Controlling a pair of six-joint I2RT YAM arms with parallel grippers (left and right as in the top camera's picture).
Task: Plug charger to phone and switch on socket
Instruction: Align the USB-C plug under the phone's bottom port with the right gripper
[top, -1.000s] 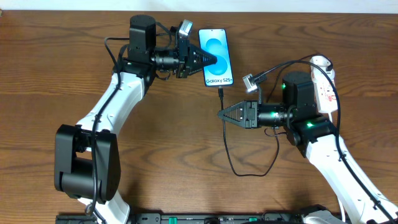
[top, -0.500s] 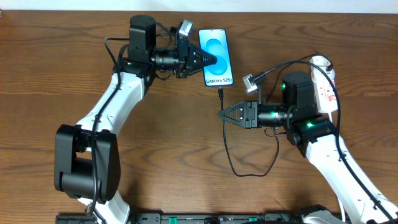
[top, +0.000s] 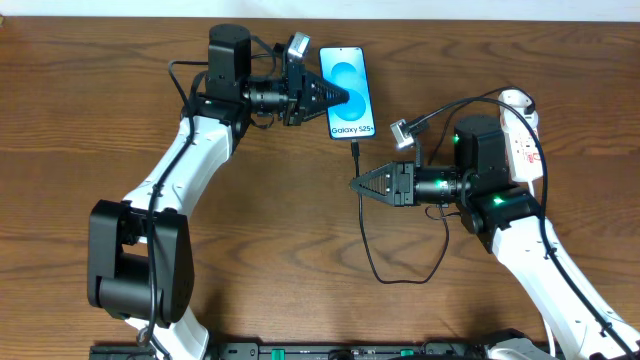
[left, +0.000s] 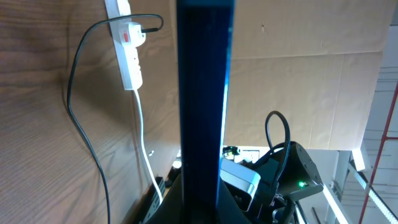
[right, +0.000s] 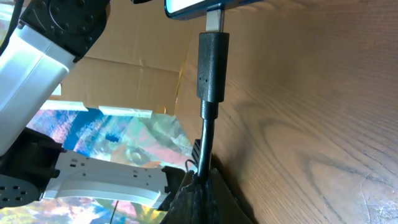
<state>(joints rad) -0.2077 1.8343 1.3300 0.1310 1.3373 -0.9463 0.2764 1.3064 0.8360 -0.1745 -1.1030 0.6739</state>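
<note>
Seating the charger (right: 212, 65) into the phone (top: 352, 75): left jaws pinch the phone, right jaws the cable; next, probably a push fully home.

The table (top: 100, 120) is dark brown wood with clear grain. Brown cardboard sheets (left: 298, 81) stand behind it. Beside them are a red metal bar (left: 387, 140) and a bright lamp (left: 372, 185).

L end effector (top: 343, 97) & R end effector (top: 353, 184) both clamped closed, tips pointing inward.
</note>
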